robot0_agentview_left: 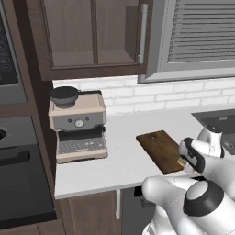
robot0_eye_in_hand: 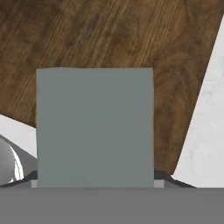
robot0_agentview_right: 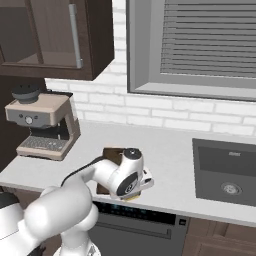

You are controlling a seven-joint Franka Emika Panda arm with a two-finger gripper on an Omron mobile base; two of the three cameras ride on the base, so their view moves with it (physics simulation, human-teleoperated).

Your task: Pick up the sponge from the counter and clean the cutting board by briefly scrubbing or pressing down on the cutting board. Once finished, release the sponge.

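Note:
The sponge [robot0_eye_in_hand: 94, 127] takes up the middle of the hand view, grey-green side towards the camera, held between the fingers of my gripper [robot0_eye_in_hand: 94, 184]. Behind it lies the dark brown cutting board [robot0_eye_in_hand: 109, 35], with white counter [robot0_eye_in_hand: 210, 131] to the right. In the left base view my gripper [robot0_agentview_left: 183, 163] is low over the near right end of the cutting board [robot0_agentview_left: 158, 146], and a yellow edge of the sponge [robot0_agentview_left: 180, 163] shows under the hand. In the right base view the sponge [robot0_agentview_right: 133, 197] peeks out below the hand, near the front of the cutting board [robot0_agentview_right: 112, 154].
An espresso machine [robot0_agentview_left: 79, 124] stands at the left end of the counter [robot0_agentview_left: 124, 133], next to the dark stove [robot0_agentview_left: 18, 174]. A sink [robot0_agentview_right: 225, 170] is sunk into the counter at the right. Wall cabinets [robot0_agentview_left: 92, 32] hang above.

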